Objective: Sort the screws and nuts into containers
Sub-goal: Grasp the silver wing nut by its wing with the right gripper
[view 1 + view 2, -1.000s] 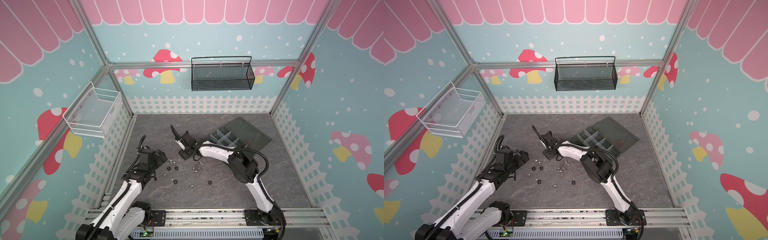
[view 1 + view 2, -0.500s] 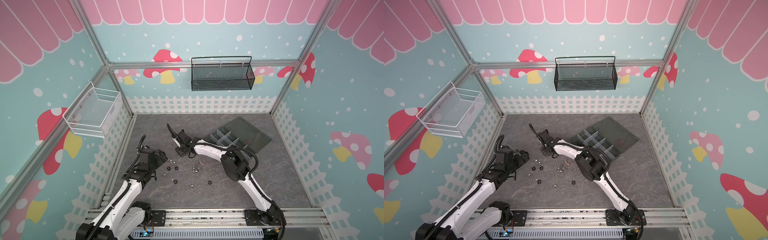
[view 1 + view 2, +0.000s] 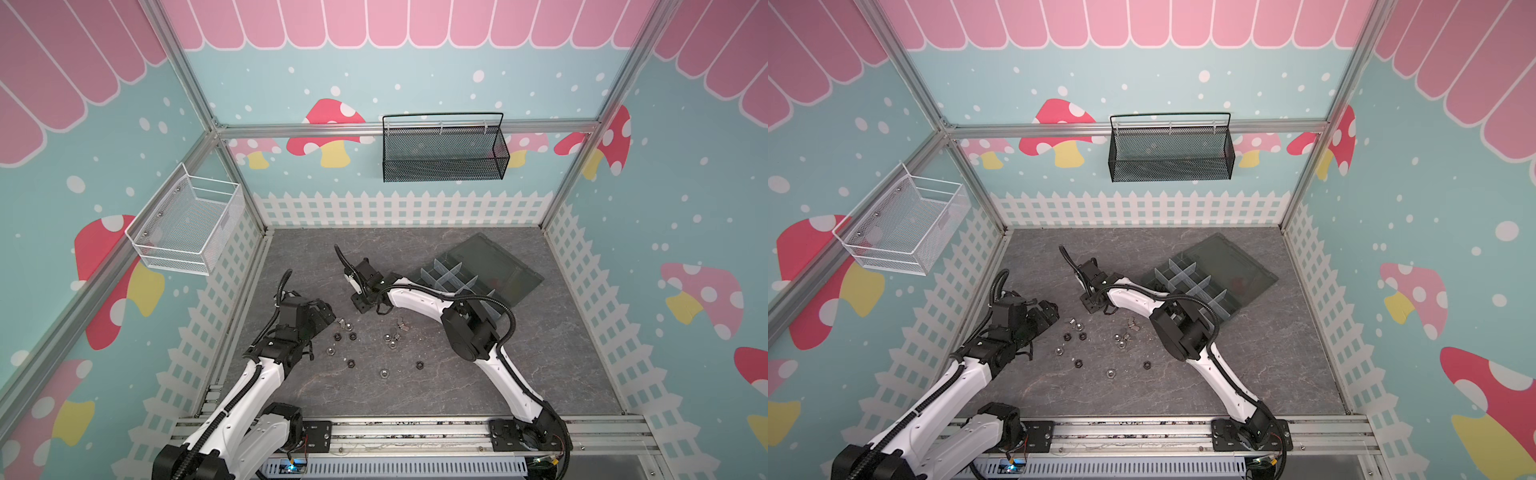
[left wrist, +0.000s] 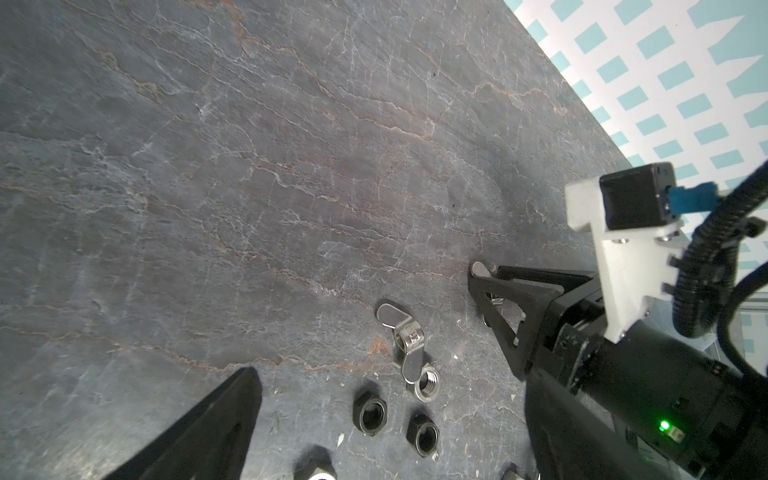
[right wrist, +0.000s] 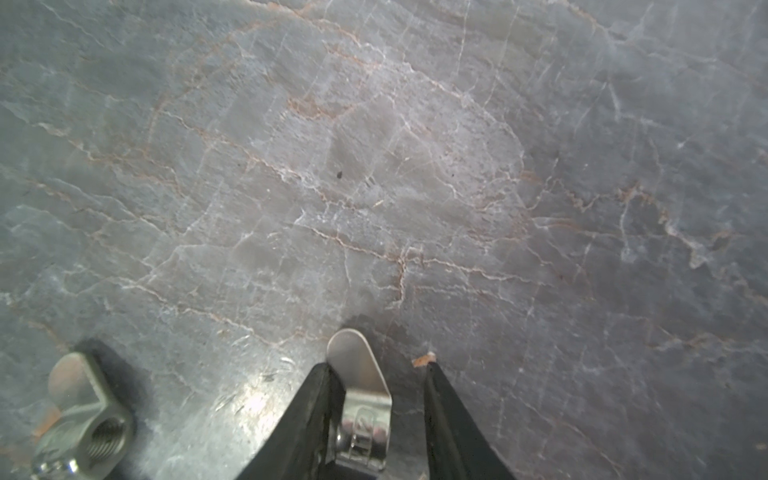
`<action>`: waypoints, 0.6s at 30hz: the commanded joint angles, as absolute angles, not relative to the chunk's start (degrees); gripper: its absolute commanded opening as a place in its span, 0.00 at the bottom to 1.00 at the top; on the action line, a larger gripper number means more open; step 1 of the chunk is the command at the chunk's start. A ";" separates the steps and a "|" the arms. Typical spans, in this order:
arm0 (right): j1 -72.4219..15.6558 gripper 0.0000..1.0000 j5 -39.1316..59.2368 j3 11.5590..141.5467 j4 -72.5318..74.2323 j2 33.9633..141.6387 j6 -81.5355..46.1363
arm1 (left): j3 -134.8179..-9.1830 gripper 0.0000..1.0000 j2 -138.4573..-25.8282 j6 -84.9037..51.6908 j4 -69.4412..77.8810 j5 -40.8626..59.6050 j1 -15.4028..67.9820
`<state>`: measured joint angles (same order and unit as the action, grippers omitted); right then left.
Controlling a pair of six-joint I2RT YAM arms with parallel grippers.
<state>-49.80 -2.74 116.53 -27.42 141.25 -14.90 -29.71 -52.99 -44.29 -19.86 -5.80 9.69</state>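
Black and silver nuts [image 3: 351, 336] [image 3: 1080, 336] lie scattered on the grey floor, in both top views. My right gripper [image 5: 376, 368] [image 3: 360, 305] is low over the floor, its jaws narrow around a silver wing nut [image 5: 357, 361]. One finger touches that nut and a gap remains beside the other. My left gripper [image 4: 388, 395] [image 3: 326, 313] stands wide open above two black nuts [image 4: 370, 411] and a silver nut [image 4: 428, 384], holding nothing. The containers [image 3: 446, 270] [image 3: 1183, 276] sit at the back right, lid open. I cannot tell screws apart among the small silver pieces [image 3: 401, 325].
Another wing nut [image 5: 87, 411] lies beside the right gripper. A black mesh basket [image 3: 442, 147] hangs on the back wall and a white wire basket [image 3: 187, 226] on the left wall. White picket fencing rims the floor.
The right gripper's jaws have narrowed around the wing nut and the right arm has shifted slightly left. The left arm has not moved.
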 commanded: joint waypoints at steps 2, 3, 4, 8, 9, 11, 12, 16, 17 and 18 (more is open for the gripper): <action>-49.66 0.32 -3.06 114.14 -33.02 142.56 -15.64 | -29.49 1.00 -51.60 -45.18 -19.87 -6.42 9.13; -49.66 0.30 -3.02 114.05 -33.13 142.56 -15.73 | -29.42 1.00 -51.39 -45.18 -19.84 -6.49 9.14; -49.64 0.28 -2.91 113.99 -33.13 142.56 -15.80 | -29.36 1.00 -51.26 -45.26 -19.87 -6.57 9.08; -49.63 0.20 -2.67 113.99 -33.56 142.30 -16.22 | -29.36 1.00 -51.15 -45.16 -19.91 -6.44 9.09; -49.66 0.18 -2.60 113.99 -33.74 142.12 -16.34 | -29.36 1.00 -51.15 -45.09 -19.86 -6.41 9.05; -49.66 0.15 -2.71 113.60 -34.10 141.60 -16.57 | -29.37 1.00 -51.15 -45.09 -19.86 -6.45 9.05; -49.65 0.14 -2.81 113.35 -34.26 141.06 -16.64 | -29.35 1.00 -51.23 -45.09 -19.84 -6.56 9.04; -49.66 0.10 -2.74 110.82 -34.14 138.52 -17.35 | -29.55 1.00 -51.28 -44.93 -19.81 -6.23 9.05; -49.66 0.07 -2.77 110.10 -34.08 137.89 -17.55 | -29.53 1.00 -51.32 -44.91 -19.84 -6.28 9.01; -49.65 0.05 -2.73 109.12 -33.97 137.14 -17.90 | -29.47 1.00 -51.33 -44.87 -19.81 -6.38 9.05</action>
<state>-49.82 -2.52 112.33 -27.97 138.34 -16.91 -29.71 -51.81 -44.40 -19.86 -5.80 9.39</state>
